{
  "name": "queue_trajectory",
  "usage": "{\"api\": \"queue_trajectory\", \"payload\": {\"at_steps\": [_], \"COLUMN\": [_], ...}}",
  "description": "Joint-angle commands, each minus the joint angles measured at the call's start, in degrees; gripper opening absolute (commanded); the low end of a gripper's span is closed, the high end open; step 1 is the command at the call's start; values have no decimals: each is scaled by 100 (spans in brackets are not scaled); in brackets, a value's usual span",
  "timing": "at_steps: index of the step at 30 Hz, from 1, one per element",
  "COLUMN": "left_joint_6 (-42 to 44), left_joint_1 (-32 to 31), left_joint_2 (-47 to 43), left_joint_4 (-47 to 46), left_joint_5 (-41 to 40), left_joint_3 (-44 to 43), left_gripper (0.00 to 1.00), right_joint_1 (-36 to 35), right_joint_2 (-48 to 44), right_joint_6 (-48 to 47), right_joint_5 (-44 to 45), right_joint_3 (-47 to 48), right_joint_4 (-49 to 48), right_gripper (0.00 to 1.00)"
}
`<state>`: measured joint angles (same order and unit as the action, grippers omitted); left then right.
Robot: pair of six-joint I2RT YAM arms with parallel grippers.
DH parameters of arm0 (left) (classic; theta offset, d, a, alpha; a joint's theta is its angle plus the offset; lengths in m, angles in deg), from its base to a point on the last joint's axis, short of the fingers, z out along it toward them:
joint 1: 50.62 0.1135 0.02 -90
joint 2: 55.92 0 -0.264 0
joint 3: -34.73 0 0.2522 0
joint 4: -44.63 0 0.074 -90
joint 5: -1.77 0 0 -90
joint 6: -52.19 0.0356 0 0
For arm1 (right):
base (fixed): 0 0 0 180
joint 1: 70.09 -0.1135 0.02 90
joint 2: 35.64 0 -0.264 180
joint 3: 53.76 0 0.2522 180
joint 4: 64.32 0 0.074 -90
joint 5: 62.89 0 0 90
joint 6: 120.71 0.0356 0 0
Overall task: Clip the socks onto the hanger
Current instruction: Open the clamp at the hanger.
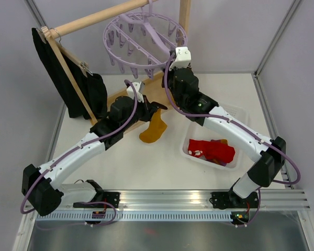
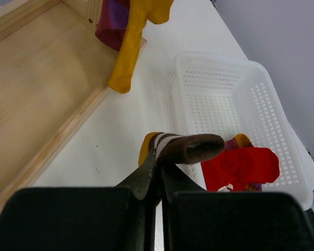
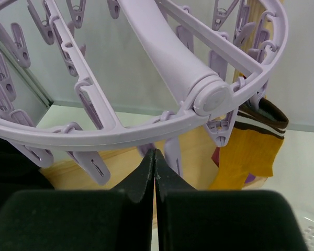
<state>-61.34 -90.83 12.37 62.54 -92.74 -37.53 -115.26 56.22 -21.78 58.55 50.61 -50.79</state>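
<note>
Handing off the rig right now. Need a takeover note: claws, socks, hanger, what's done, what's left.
Left claw: shut on a mustard sock by its brown striped end, near the white basket.
Right claw: shut, nothing in it, tips just below the hanger ring.
Done: a matching clipped sock hangs from a peg. A maroon sock hangs next to it, its peg not visible.
Left: clip the held one, then the red socks in the basket.

White table (image 1: 146, 164) with a wooden rack base (image 2: 42, 78) and a white mesh basket (image 2: 220, 78) of red socks (image 1: 212, 150).
</note>
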Motion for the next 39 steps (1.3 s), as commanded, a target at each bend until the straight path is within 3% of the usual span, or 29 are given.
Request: {"api": "queue_trajectory", "payload": {"at_steps": [1, 18, 30, 39], "left_joint_6": [-152, 182, 358, 551], "left_joint_1": [30, 39, 303, 373], "left_joint_2": [166, 237, 887, 1178], "left_joint_4": [-388, -45, 473, 614], "left_joint_5": [-173, -648, -577, -577], "left_joint_3": [-337, -390, -1102, -1418], "left_gripper": [2, 2, 2, 2], "right_joint_1": [-27, -18, -1, 26], "right_joint_2": [-229, -378, -783, -862], "right_joint_6": [109, 197, 215, 109], "right_joint_5": [-41, -121, 55, -278], "right_joint_3": [238, 309, 18, -113], "right_joint_4": [5, 383, 568, 594], "right_gripper": [0, 9, 28, 37]}}
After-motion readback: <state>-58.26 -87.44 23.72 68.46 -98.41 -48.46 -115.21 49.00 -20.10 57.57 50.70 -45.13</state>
